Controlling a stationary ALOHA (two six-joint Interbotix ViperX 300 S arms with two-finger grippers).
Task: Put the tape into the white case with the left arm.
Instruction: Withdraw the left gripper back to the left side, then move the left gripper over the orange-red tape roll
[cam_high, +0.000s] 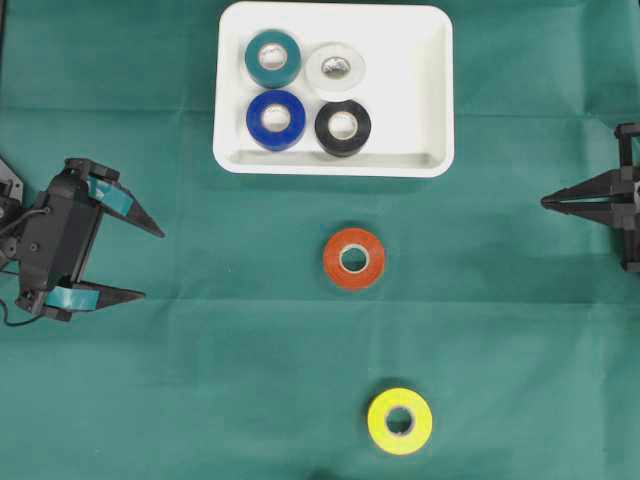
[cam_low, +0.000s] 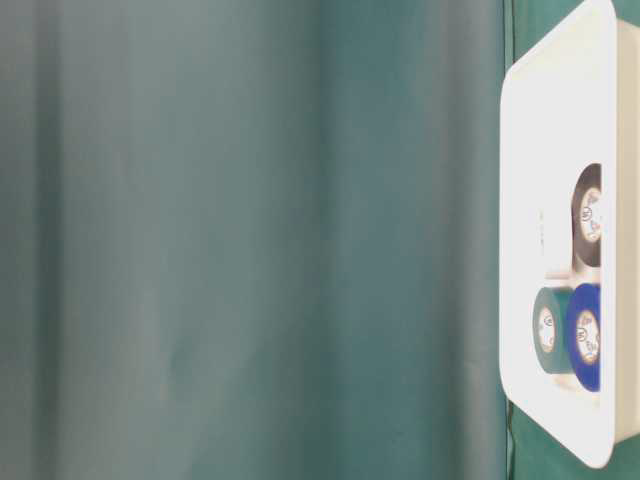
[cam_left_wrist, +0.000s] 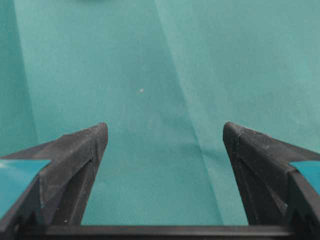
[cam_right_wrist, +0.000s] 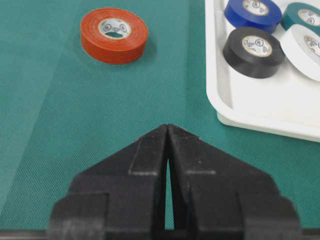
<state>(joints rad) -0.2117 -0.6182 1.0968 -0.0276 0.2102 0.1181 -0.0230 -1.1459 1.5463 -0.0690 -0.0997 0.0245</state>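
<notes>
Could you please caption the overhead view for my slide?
Four tape rolls sit in the white case; orange tape and yellow tape wait outside.

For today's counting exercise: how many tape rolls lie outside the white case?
2. The orange roll lies on the cloth just below the white case; the yellow roll lies nearer the bottom edge. None seems hidden.

Rt hand (cam_right_wrist: 168, 131) tips together, nothing between, over green worktop (cam_right_wrist: 75, 125). Orange tape (cam_right_wrist: 114, 35) flat, upper left. White case (cam_right_wrist: 260, 115) upper rt w/ black (cam_right_wrist: 253, 52), blue (cam_right_wrist: 252, 12), white (cam_right_wrist: 306, 45), teal (cam_right_wrist: 305, 14) rolls.
</notes>
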